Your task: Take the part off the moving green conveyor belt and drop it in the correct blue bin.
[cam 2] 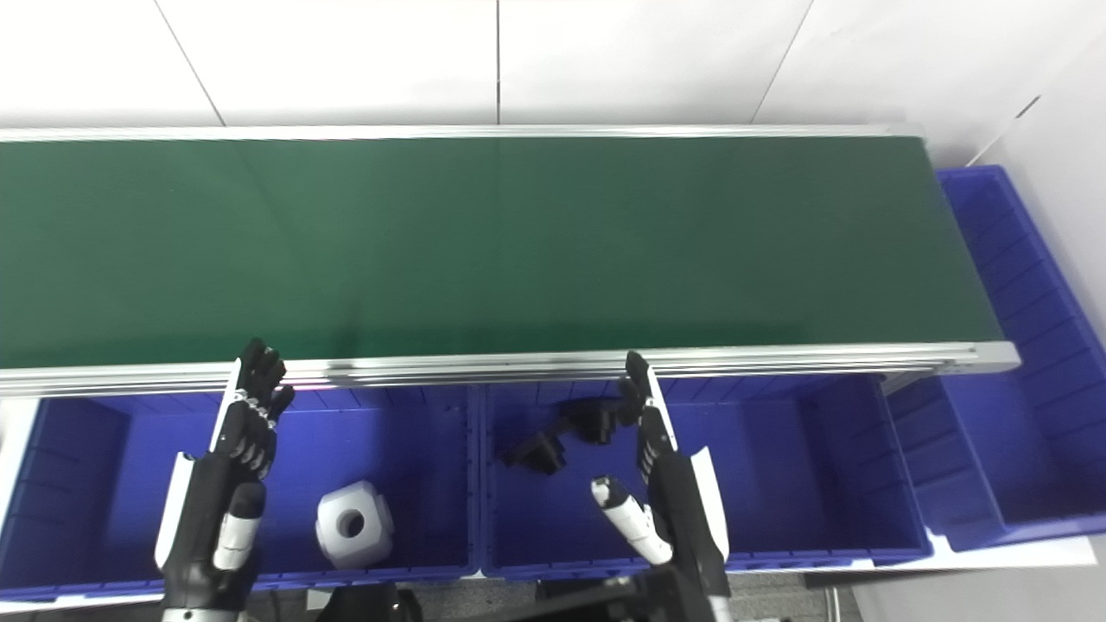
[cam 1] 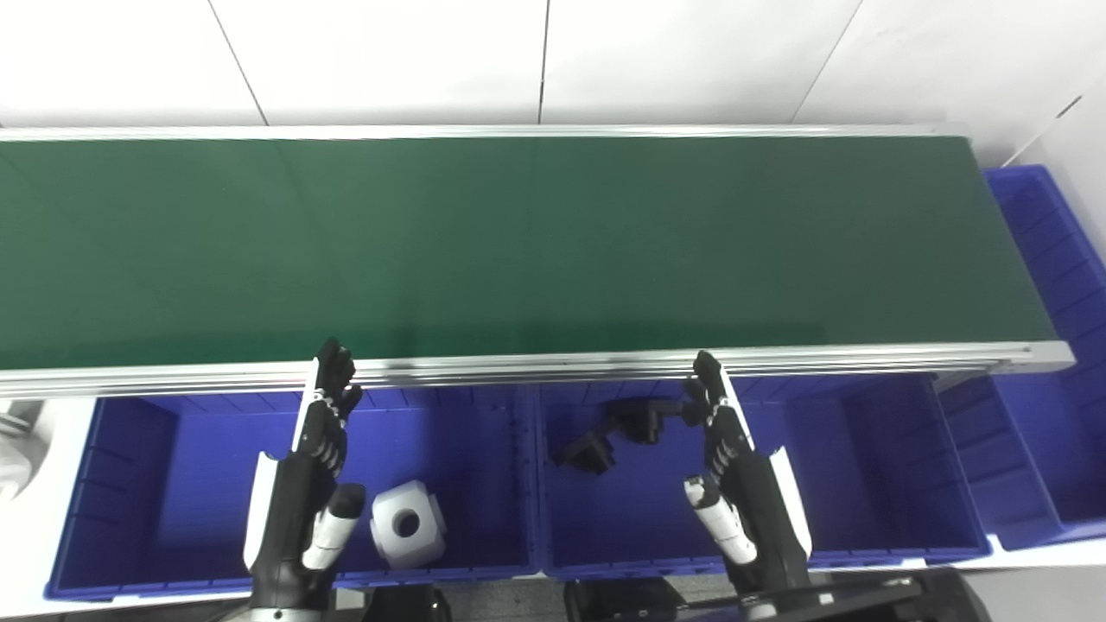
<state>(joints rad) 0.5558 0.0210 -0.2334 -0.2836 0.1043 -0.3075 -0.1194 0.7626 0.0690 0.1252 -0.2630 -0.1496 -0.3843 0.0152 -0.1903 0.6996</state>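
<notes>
While the green conveyor belt (cam 1: 518, 250) runs across the upper half of both views with its surface bare, both hands stand upright over the blue bins below its near aluminium rail (cam 1: 536, 367). Left hand (cam 1: 302, 492): fingers extended and apart, tips reaching the rail, thumb spread to the side; it holds nothing. Right hand (cam 1: 739, 479): likewise extended, fingers apart, thumb held away from the palm; it holds nothing.

Left blue bin (cam 1: 130, 449): contains one white part (cam 1: 408, 523), a blocky piece with a round hole in its upper face, lying near the bin's front wall just to the right of the left hand's thumb, apart from it. Middle blue bin (cam 1: 855, 449): contains black parts (cam 1: 618, 432) grouped near the back wall; they lie just left of the right hand's fingers, whose dark tips overlap them in the view, so contact cannot be judged. A third blue bin (cam 1: 1050, 259) stands at the belt's right end, set lengthwise along the wall. White panels (cam 1: 553, 60) form the background beyond the belt's far rail.
</notes>
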